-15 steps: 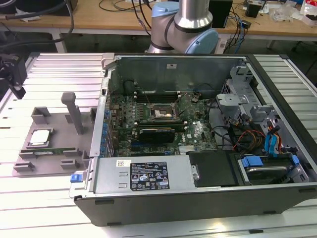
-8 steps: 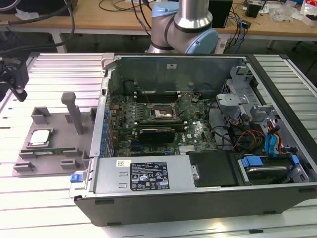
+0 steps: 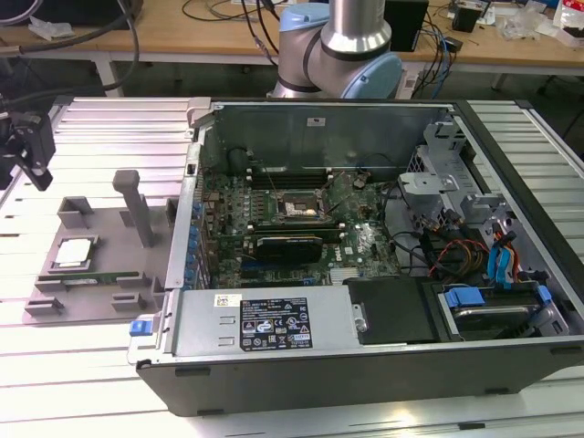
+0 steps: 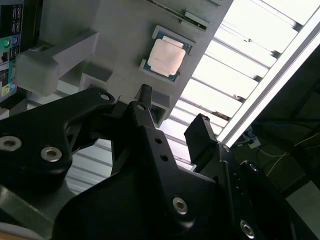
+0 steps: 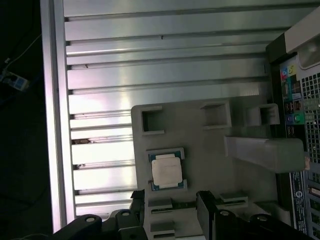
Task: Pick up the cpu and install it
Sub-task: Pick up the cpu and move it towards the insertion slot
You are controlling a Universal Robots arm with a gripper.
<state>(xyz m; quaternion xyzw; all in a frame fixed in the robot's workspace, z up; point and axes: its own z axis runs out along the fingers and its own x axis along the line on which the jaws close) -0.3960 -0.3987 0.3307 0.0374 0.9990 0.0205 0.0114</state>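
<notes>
While your gripper (image 4: 172, 107) hangs above the desk (image 3: 109, 128) near the one grey holder (image 3: 114, 242), its two fingers (image 4: 200, 132) stand spread apart, gripping nothing. You have one cpu (image 3: 75, 253) lying flat in the holder's square recess, apart from the fingers, beside one open computer case (image 3: 365, 347).

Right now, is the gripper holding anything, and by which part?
Nothing. The gripper is open and empty, apart from the cpu, which lies on the grey tray.
</notes>
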